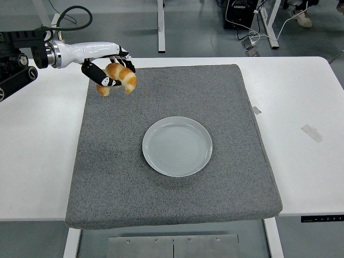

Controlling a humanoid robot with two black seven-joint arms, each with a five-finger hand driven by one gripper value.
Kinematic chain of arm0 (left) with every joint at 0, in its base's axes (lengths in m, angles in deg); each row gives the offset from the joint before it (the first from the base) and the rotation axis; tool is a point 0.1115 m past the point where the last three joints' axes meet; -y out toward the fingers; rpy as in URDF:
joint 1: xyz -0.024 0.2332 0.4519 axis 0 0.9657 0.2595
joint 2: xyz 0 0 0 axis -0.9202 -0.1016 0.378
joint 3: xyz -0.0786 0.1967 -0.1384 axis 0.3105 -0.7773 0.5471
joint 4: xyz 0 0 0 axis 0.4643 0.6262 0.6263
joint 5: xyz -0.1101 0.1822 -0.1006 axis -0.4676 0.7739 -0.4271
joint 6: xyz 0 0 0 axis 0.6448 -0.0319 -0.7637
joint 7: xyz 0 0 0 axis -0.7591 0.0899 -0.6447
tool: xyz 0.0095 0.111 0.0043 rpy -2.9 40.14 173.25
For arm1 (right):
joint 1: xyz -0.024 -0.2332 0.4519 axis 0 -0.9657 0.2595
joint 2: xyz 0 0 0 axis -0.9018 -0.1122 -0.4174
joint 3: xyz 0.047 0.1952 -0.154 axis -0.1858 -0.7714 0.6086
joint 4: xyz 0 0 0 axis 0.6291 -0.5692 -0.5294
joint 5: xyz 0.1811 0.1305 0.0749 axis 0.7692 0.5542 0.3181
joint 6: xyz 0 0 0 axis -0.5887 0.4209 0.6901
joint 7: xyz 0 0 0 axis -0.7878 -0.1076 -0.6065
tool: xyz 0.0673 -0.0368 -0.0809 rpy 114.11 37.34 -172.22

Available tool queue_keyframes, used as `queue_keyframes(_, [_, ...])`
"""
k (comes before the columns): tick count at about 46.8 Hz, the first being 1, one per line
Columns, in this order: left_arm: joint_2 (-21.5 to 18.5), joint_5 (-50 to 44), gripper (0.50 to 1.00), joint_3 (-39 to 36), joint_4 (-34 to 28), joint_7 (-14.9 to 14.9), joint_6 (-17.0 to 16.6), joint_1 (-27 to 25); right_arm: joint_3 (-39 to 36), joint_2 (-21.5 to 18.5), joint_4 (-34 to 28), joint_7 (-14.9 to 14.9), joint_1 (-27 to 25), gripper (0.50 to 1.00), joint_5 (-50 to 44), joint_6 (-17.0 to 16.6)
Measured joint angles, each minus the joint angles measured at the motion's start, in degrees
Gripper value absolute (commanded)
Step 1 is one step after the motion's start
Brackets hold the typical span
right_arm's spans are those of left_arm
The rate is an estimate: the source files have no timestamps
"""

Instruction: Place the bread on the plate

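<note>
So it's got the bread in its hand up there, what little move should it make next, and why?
Probably carry it sideways toward the plate. The left hand is shut on the bread, over the far left corner of the grey mat, while the plate sits empty near the mat's middle, off to the hand's right and nearer the robot. Nothing stands between them.

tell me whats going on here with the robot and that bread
The robot's left hand is closed around a croissant-shaped piece of bread and holds it in the air over the far left corner of the grey mat. The white plate sits empty in the middle of the mat, so the bread is not yet on it. The right arm is out of view.
</note>
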Motion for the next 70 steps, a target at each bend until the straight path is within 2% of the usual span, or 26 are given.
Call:
queue_keyframes(7, [-0.11,-0.14,0.533,-0.06,-0.32,-0.84,1.27,-1.60,-0.02,0.00,0.00,0.00,0.02,1.000,0.00,0.00])
queue_keyframes(19, [0.78,-0.15,0.534,-0.08,-3.31,-0.89,1.36,-3.41,-0.04,0.00,0.00,0.00,0.04,1.000,0.00,0.00])
queue_keyframes(49, [11.83,-0.04,0.534,-0.56,-3.51,-0.89,-1.30,-3.53,-0.03,0.00,0.01,0.01,0.03,1.000,-0.04,0.00])
queue_keyframes(64, [12.30,0.75,0.537,-0.95,-4.53,-0.88,-1.05,-3.48,-0.01,0.00,0.01,0.00,0.00,1.000,-0.03,0.00])
queue_keyframes(70, [11.82,0.83,0.537,-3.46,-6.02,-0.88,-0.83,-3.40,-0.02,0.00,0.01,0.00,0.04,1.000,-0.02,0.00])
